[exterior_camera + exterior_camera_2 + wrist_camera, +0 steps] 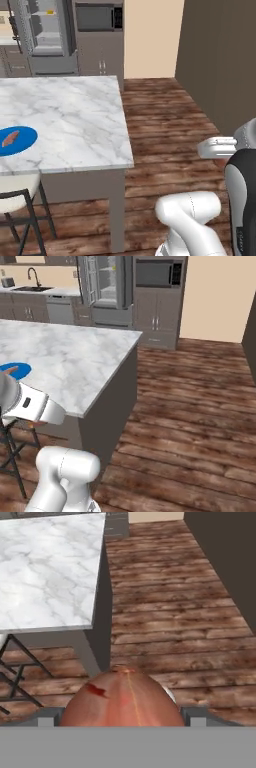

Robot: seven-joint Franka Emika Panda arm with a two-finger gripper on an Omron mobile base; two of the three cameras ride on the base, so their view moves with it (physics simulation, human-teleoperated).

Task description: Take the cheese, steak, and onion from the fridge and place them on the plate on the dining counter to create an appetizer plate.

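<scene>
- The onion point(123, 699), a round reddish-brown ball, sits close against the hand camera between the two dark finger tips of the end effector point(122, 716).
- The jaws stand wide, one on each side of the onion, and appear to grip it across its width.
- In the left base view the white arm's hand point(217, 148) hangs over the wooden floor point(165, 130), off the near right corner of the dining counter point(75, 115) and apart from it.
- The dining counter is a large white marble tabletop with grey veins. A pale-cushioned stool point(15, 192) stands at its near edge.
- The bright blue plate point(26, 138) lies flat near the tabletop's left near edge. On it rests the steak point(11, 138), a small pinkish-brown slab.
- The cheese is not clearly visible on the plate, so I cannot tell whether it has been placed.
- At the back of the kitchen, the grey steel fridge point(47, 30) stands with a door open. The dark built-in microwave point(98, 17) is beside it.
- Judged step: the onion is being carried from the fridge toward the plate.
- Next, the robot likely needs to move closer to the plate side of the tabletop. It should then lift the onion over the edge, lower it onto bare blue beside the steak, and release it.
- Being round, the onion could roll off the flat plate if released from too high.
</scene>
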